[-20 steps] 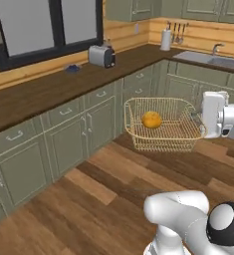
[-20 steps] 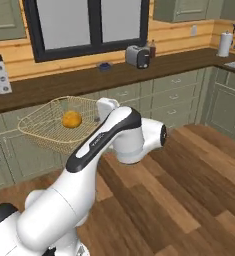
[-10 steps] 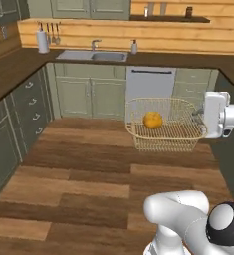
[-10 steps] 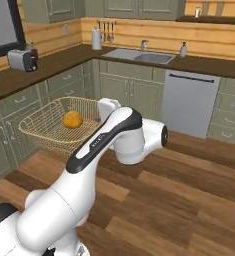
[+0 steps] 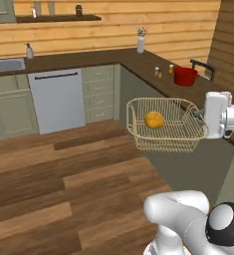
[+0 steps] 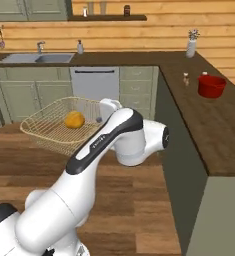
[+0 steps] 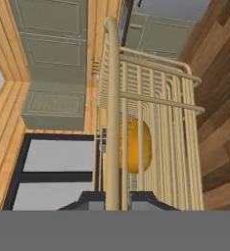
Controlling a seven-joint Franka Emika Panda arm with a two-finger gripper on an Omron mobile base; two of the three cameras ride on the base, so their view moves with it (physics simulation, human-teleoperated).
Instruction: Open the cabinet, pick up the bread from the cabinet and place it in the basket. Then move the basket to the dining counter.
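Now the jaws (image 7: 117, 196) are closed tight on the rim of the basket (image 5: 180, 138), and the basket hangs in the air above the wooden floor (image 5: 49, 179), just beside the dining counter (image 6: 209, 115). Inside the basket lies the bread (image 5: 154, 120), near its middle. On the counter stands a red pot (image 5: 185, 76), well apart from the basket, and a white vase (image 5: 141, 45) farther back.

tan wire-mesh basket (image 5: 164, 130) – matt golden bread (image 5: 154, 119) – dark wood dining counter (image 6: 211, 117).
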